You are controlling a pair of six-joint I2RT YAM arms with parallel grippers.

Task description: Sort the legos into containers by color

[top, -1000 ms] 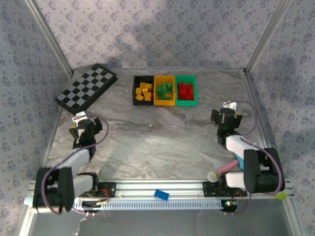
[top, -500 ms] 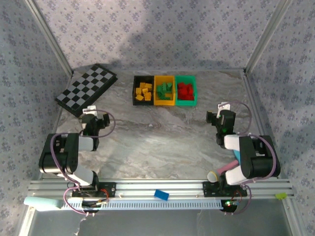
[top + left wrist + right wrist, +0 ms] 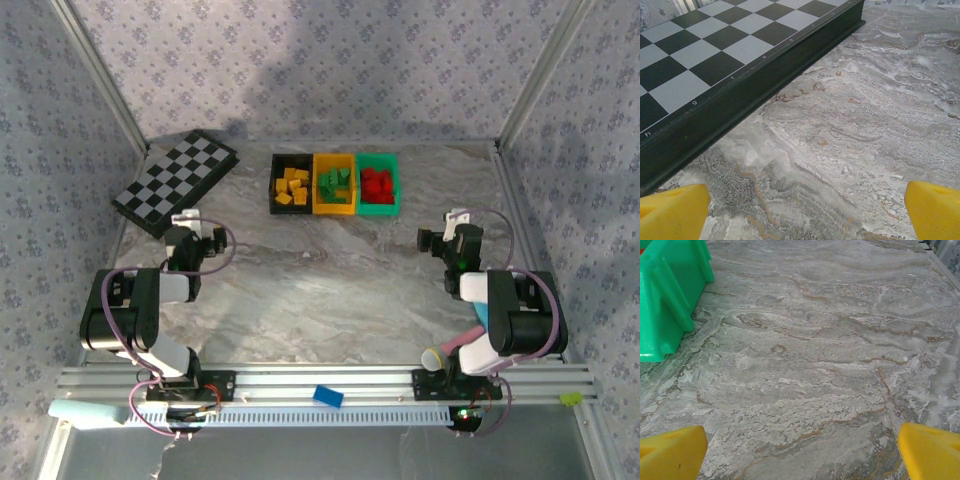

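At the far side of the grey marbled tabletop (image 3: 320,300), three small open plastic bins stand touching in a row. On the left, the black rectangular bin (image 3: 273,186) holds the yellow-orange studded bricks (image 3: 292,186). The yellow-orange bin (image 3: 334,209) in the middle holds the green studded bricks (image 3: 335,181), and the green bin (image 3: 378,210) on the right holds the red studded bricks (image 3: 376,184). So each colour sits in a bin that does not match it.

Nearer to me, the right gripper (image 3: 801,452) hangs low over bare marble, its jaws spread wide with nothing between them. A corner of the green bin shows ahead of it to the left.

Across the table, the left gripper (image 3: 802,210) is likewise spread and empty. Its yellow fingertips (image 3: 672,212) sit close above the marble, facing the dark edge of the black-and-white checkered board (image 3: 175,180) that lies at an angle in the far left corner.

A small blue plastic brick (image 3: 328,396) rests on the metal rail (image 3: 300,378) between the two arm bases, well apart from the bins.
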